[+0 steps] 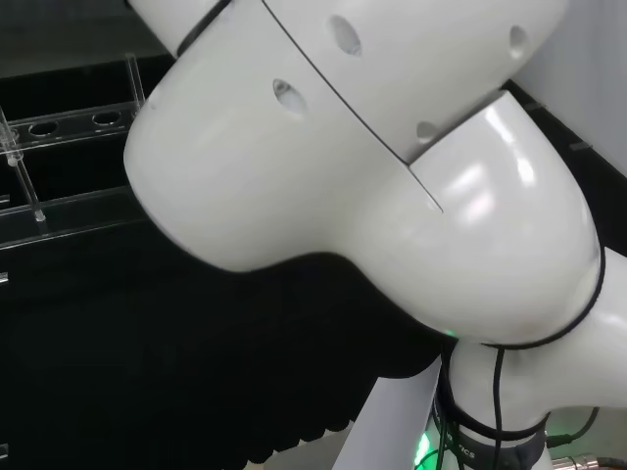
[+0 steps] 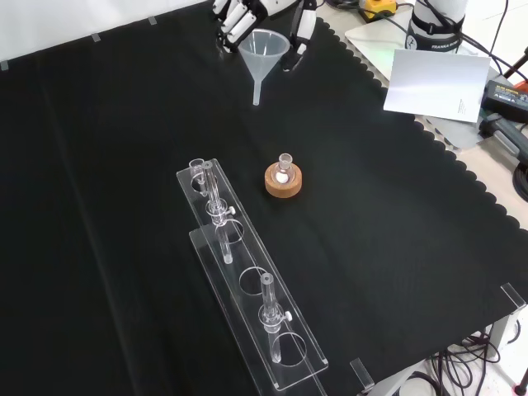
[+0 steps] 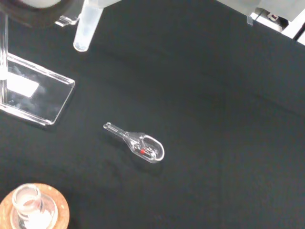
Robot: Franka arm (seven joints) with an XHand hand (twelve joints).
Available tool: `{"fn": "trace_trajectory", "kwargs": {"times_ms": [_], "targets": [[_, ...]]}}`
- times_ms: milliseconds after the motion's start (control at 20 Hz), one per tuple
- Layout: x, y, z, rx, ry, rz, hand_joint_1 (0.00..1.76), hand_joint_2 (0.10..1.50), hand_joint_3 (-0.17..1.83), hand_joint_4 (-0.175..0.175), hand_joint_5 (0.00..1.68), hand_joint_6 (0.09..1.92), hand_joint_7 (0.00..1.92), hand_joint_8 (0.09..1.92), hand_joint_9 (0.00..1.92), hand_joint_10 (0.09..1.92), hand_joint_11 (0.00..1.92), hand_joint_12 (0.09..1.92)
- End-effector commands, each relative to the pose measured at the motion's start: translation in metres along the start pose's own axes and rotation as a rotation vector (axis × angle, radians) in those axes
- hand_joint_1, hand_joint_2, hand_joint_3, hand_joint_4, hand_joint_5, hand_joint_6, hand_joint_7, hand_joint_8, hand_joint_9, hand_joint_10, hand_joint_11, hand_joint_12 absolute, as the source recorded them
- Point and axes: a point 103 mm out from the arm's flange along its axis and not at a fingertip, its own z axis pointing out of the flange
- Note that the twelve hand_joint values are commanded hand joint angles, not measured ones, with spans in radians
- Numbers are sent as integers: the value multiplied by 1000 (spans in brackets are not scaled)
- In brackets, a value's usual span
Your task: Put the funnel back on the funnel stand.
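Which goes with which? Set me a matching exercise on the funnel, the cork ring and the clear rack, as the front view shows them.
1 funnel
2 cork ring
3 clear rack

A under a small flask, mid cloth
B held by the hand at the view's top
C long, carrying upright tubes, nearest the camera

Pairs: 1-B, 2-A, 3-C
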Motion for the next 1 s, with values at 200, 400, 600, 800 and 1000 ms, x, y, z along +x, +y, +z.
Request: {"fn": "trace_trajectory", "kwargs": {"times_ms": [200, 400, 600, 800, 1000], "targets": [[5, 40, -17, -24, 11, -48, 775, 771, 440, -18, 632, 686, 646, 732, 1032, 414, 698, 1246], [7, 55, -18, -28, 18, -66, 776, 771, 441, -18, 632, 688, 645, 733, 1032, 415, 699, 1246], [10, 68, -16, -24, 18, -77, 776, 770, 442, -18, 632, 690, 645, 733, 1031, 416, 700, 1245], [15, 79, -14, -19, 22, -87, 776, 769, 443, -18, 631, 692, 644, 733, 1031, 417, 700, 1245], [22, 89, -14, -13, 18, -99, 776, 769, 444, -17, 631, 694, 644, 734, 1030, 418, 700, 1245]]}}
